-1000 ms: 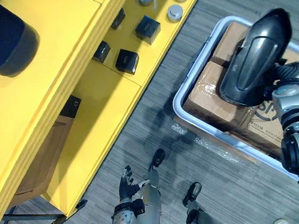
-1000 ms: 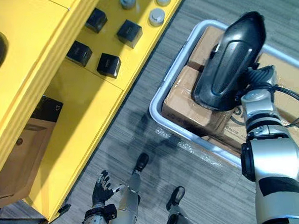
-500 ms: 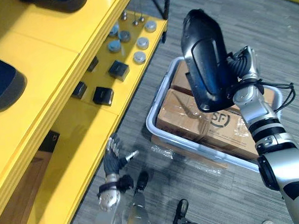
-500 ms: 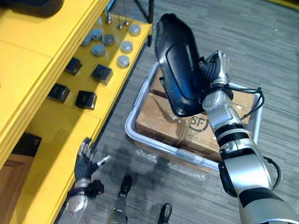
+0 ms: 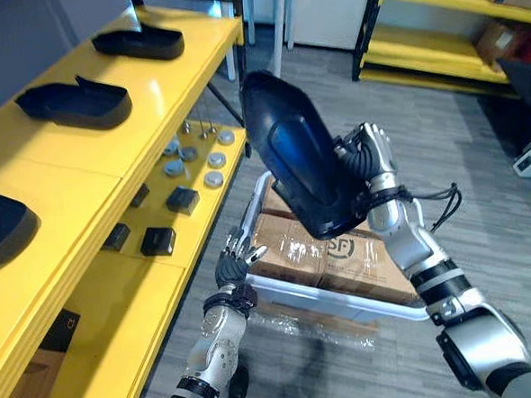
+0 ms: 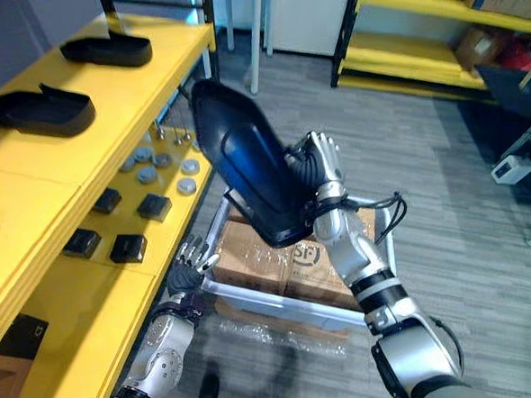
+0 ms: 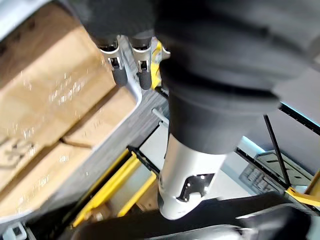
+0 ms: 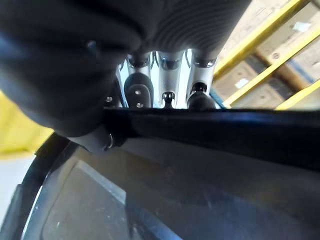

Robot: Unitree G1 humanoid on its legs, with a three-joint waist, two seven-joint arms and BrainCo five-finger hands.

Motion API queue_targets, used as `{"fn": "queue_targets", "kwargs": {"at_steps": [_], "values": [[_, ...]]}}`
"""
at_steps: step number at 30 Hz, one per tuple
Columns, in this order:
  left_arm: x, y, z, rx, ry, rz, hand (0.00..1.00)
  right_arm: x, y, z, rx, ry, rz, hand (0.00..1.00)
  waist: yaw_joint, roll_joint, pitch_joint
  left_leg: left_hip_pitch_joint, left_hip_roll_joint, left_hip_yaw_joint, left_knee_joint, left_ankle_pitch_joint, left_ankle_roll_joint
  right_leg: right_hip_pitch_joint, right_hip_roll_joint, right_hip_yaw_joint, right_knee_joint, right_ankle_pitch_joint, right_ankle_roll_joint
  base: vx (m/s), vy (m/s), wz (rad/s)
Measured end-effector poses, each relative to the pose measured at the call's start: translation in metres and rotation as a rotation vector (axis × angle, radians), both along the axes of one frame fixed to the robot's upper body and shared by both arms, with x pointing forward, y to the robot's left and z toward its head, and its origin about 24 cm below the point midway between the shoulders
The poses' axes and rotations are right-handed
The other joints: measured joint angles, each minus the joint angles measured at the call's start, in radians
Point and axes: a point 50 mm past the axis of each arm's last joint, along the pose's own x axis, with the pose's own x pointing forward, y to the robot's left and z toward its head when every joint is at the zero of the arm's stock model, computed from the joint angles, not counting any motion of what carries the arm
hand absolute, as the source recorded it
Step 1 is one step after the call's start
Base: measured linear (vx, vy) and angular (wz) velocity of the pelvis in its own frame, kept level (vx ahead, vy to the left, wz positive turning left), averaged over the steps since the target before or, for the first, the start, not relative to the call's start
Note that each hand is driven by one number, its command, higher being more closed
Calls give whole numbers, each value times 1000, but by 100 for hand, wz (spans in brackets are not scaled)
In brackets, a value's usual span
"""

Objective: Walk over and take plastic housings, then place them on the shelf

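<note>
- Cut off at the left edge of the eye views: one black moulded plastic shell (image 5: 1,224) on top of the yellow metal shelf (image 5: 155,88). Seen whole farther along: two more black shells (image 5: 73,101).
- Partly hidden behind the held piece: film-wrapped brown cardboard boxes (image 5: 364,258), packed in a grey-rimmed plastic bin (image 5: 289,294) on the floor.
- Gripped by the right robot hand (image 5: 370,161), fingers curled over its edge: a large dark glossy plastic housing (image 5: 299,165), up above the bin and apart from the shelf.
- Just beside the bin's rim: the left robot hand (image 5: 233,262), empty, fingers spread.
- On the lower shelf level: small black blocks (image 5: 157,240) and grey round discs (image 5: 213,178).
</note>
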Motion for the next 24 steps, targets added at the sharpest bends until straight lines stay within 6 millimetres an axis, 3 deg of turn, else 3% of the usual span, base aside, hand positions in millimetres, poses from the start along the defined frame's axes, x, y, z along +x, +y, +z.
{"fn": "queue_targets", "kwargs": {"at_steps": [4, 9, 11, 13, 14, 19, 24], "values": [[-3, -11, -9, -38, 56, -41, 0, -16, 30, -15, 16, -4, 108, 100, 1, 0, -39, 14, -2, -2, 0, -5, 1, 33, 2, -2, -38, 16, 1, 5, 6, 1], [-6, -12, -14, -152, 107, -43, 0, -34, 34, -35, 102, 5, 123, 100, 5, 1, -66, 28, -7, -18, 0, -10, -3, 66, 4, -19, -64, 23, 0, 12, 24, 10], [-5, -13, -10, -194, 102, -44, 0, -38, 32, -43, 118, 20, 117, 100, 4, 0, -69, 37, -7, -23, 0, -13, -5, 82, 6, -22, -71, 24, -1, 18, 28, 8], [-6, -18, 9, -277, 29, -55, 0, -45, 36, -66, 154, 106, 137, 100, 4, 1, -88, 40, -7, -31, 0, -17, -10, 92, 9, -26, -84, 27, -4, 22, 17, 8], [-6, -19, 15, -295, 1, -59, 100, -48, 38, -74, 159, 136, 149, 100, 4, 0, -93, 40, -7, -33, 0, -18, -11, 96, 10, -27, -89, 27, -5, 27, 7, 7], [-3, 0, 28, -356, -81, 47, 100, -60, 39, -100, 273, 233, 170, 100, 3, 6, -118, 56, -8, -38, 0, -21, -17, 110, 19, -33, -97, 27, -11, 47, 3, 2], [-3, 3, 36, -336, -123, 62, 100, -71, 38, -98, 314, 204, 201, 100, -2, 11, -137, 63, -20, -43, 0, -23, -19, 119, 9, -40, -96, 21, -9, 40, 36, 5]]}}
